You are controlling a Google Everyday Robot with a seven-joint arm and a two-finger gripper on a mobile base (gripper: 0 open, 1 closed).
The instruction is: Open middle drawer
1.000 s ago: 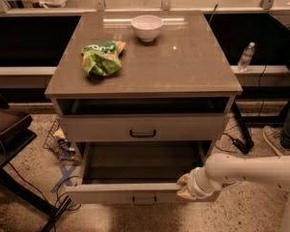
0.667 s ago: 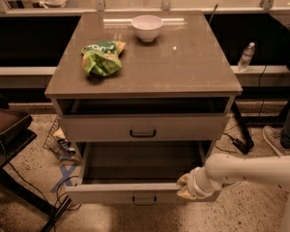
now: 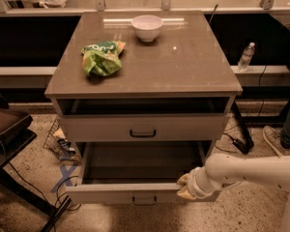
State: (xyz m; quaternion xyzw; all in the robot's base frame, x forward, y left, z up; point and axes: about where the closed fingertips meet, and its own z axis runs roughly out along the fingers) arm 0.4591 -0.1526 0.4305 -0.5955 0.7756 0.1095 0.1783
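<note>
The wide, shallow grey-beige middle drawer (image 3: pixel 111 194) is pulled far out of the grey-beige cabinet (image 3: pixel 193 71). You can look down into its dark inside. Its flat front faces the floor side of the picture, and a small dark bar handle (image 3: pixel 145 200) sits at the middle of that front.

The pale yellow gripper (image 3: pixel 181 187) is at the right part of the drawer's front, up against its top edge. It is on the end of a thick white arm (image 3: pixel 246 170) that comes in from the right. The gripper is partly open, but I cannot tell if it is moving wider or narrower.

Just above is another grey-beige drawer front (image 3: pixel 96 128) with its own dark bar handle (image 3: pixel 142 133). There is a dark gap between it and the cabinet's top.

On the smooth brown top lies a crumpled green snack bag (image 3: pixel 102 58), near the left side. A small round white bowl (image 3: pixel 147 27) stands farther back, apart from the bag.

A clear plastic bottle (image 3: pixel 246 56) stands on a ledge to the right of the cabinet. On the speckled floor (image 3: pixel 251 216) to the left, there is a blue tape cross (image 3: pixel 63 179).
</note>
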